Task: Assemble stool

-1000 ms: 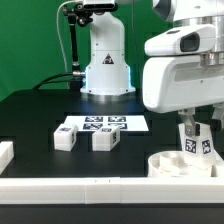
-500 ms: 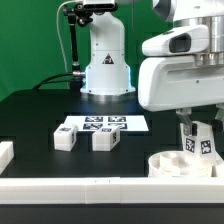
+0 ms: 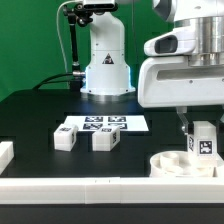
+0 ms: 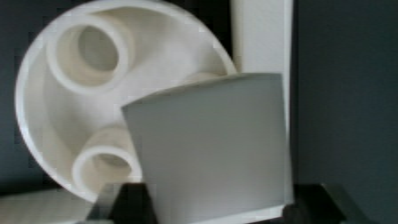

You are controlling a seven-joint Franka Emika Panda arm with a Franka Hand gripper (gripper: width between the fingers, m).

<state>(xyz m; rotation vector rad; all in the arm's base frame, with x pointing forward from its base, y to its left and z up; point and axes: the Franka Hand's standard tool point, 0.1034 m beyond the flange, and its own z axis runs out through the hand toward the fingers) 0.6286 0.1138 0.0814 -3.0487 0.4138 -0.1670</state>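
The round white seat disc (image 3: 183, 165) lies on the black table at the exterior view's right, against the front border bar. My gripper (image 3: 201, 146) is shut on a white tagged stool leg (image 3: 202, 140) and holds it upright in a socket of the disc. In the wrist view the leg (image 4: 210, 150) fills the foreground between my dark fingers (image 4: 125, 200). Behind it the disc (image 4: 125, 90) shows two round sockets. Two more white legs (image 3: 66, 138) (image 3: 103, 139) lie on the table near the middle.
The marker board (image 3: 103, 124) lies flat behind the two loose legs. A long white border bar (image 3: 90, 187) runs along the front edge, with a white piece (image 3: 5, 152) at the exterior view's left. The robot base (image 3: 106, 70) stands at the back.
My gripper has turned in place with the leg in it. The loose legs and the disc have not moved.
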